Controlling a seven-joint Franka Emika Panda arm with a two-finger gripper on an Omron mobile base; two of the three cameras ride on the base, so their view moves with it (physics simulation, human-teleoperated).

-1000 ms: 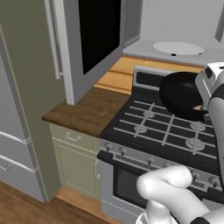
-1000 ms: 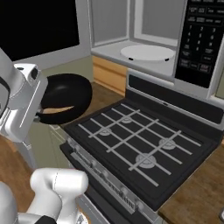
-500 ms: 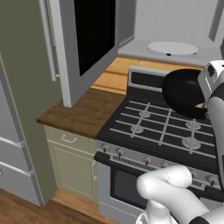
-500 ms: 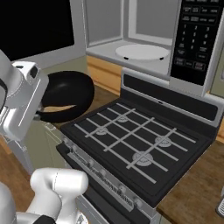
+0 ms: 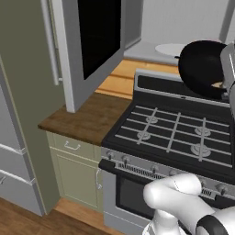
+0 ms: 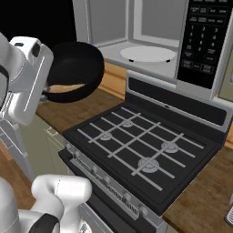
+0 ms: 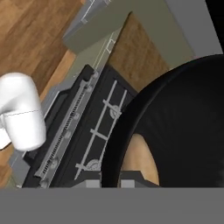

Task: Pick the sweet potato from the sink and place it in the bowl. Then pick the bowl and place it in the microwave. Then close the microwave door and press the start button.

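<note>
The bowl (image 5: 202, 69) is round, shallow and plain black, with a dull, smooth skin. It hangs in the air above the far part of the stove (image 6: 136, 150), tipped up on its side. In the hand view the bowl (image 7: 175, 127) looks like a big dark curve, and a pale orange-brown lump sits inside it near the rim. That lump looks like the sweet potato (image 7: 142, 159), smooth and rounded.

The gripper (image 7: 110, 183) is almost closed, and its two small dark fingers pinch the thin rim of the bowl.

The white arm comes up beside the stove. Its blocky white hand (image 6: 27, 82) is raised and turned sideways, so the bowl sticks out from it toward the microwave (image 6: 150, 41).

The microwave is a wide grey box above the stove. It is open, pale grey inside, with a flat, round white plate (image 6: 148, 53). Its button panel is shiny black. The microwave door (image 5: 94, 41) stands swung out to the left, a flat grey frame around a big glossy black window.

The stove is black, with thin crossing grates and round burners. Warm brown wood counter (image 5: 87, 117) lies to its left, over pale green cupboards.
</note>
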